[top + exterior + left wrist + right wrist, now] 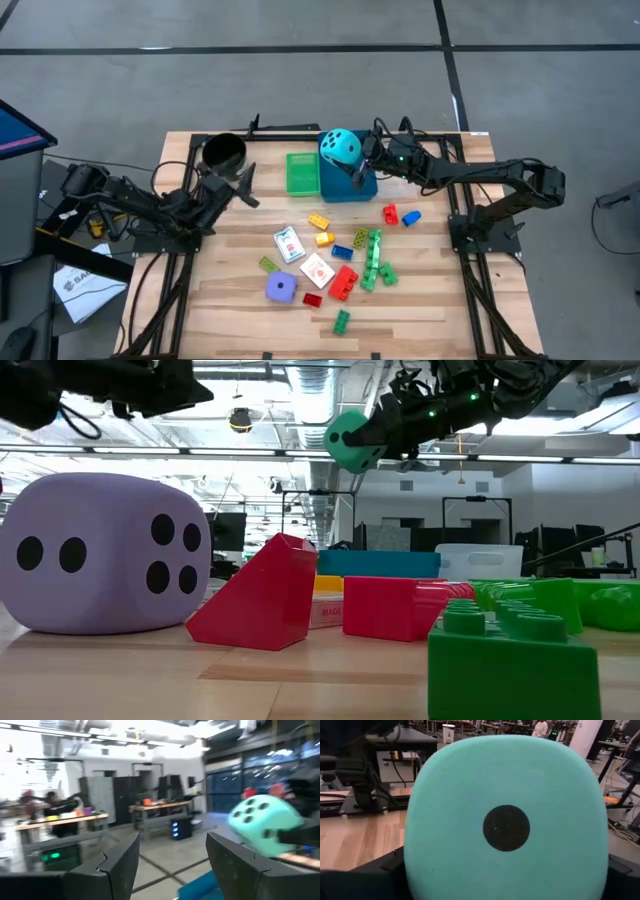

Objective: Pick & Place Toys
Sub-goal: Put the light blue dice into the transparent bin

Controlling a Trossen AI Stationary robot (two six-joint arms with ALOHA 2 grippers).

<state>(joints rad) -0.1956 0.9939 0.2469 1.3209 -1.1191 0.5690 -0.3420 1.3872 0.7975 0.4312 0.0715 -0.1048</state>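
While right claw pinches cyan die, blue tray half hidden; left claw spread.

A pale wooden surface carries a black cup, green tray and blue tray along its far edge; nearer, scattered building bricks, a purple die and what appear to be two card packs.
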